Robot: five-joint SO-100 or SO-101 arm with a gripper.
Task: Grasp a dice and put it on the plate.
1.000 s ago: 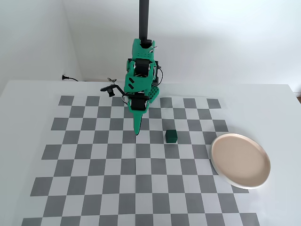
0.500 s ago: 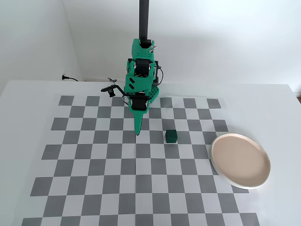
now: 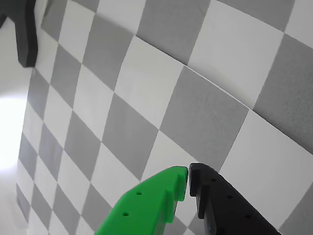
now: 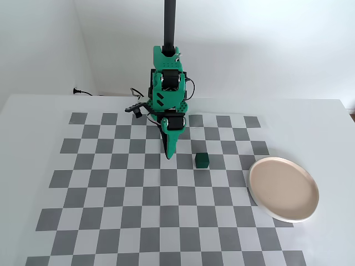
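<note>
In the fixed view the dice (image 4: 202, 160), a small dark green cube, sits on the checkered mat a little right of and below my gripper (image 4: 168, 155). The plate (image 4: 284, 189), beige-pink with a white rim, lies at the mat's right edge. The gripper points down at the mat, close to it, about one square left of the dice. In the wrist view the gripper (image 3: 189, 172) shows a green finger and a black finger with tips touching and nothing between them. The dice and plate are out of the wrist view.
The green arm base (image 4: 168, 77) stands at the mat's far edge with a black post (image 4: 169, 22) behind it. A black cable (image 4: 136, 108) lies by the base. The checkered mat (image 4: 111, 205) covers the white table. A dark object (image 3: 24, 29) shows at the wrist view's top left.
</note>
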